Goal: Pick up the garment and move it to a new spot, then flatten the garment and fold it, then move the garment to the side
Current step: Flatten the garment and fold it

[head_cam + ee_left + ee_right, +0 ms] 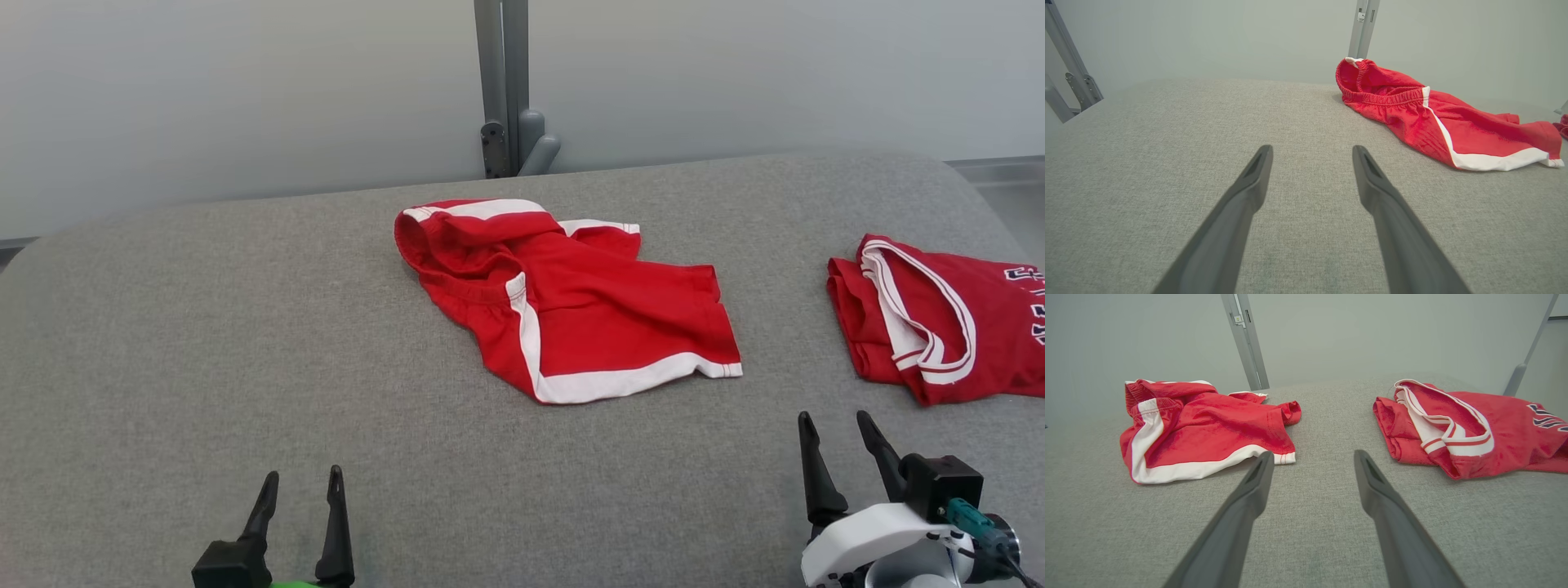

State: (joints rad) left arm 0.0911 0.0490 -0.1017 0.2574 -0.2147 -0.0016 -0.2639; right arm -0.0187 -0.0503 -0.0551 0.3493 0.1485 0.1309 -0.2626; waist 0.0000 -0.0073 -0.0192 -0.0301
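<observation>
The garment [588,310], red shorts with white trim, lies crumpled on the grey padded table [204,343], slightly behind the middle. Its elastic waistband faces left and its white hem faces the front. In the left wrist view the garment [1453,126] lies ahead and to the right of my left gripper [1312,150]. My left gripper [302,474] stands open at the front left, well short of it, nothing between its fingers. My right gripper [833,418] is open at the front right. Its fingertips [1267,455] are just short of the garment's [1208,428] hem corner.
A second red piece, a jersey [939,318] with white-striped trim and dark lettering, lies bunched at the table's right edge, ahead and right of the right gripper [1313,454]. A grey metal post [502,90] rises behind the table against a pale wall.
</observation>
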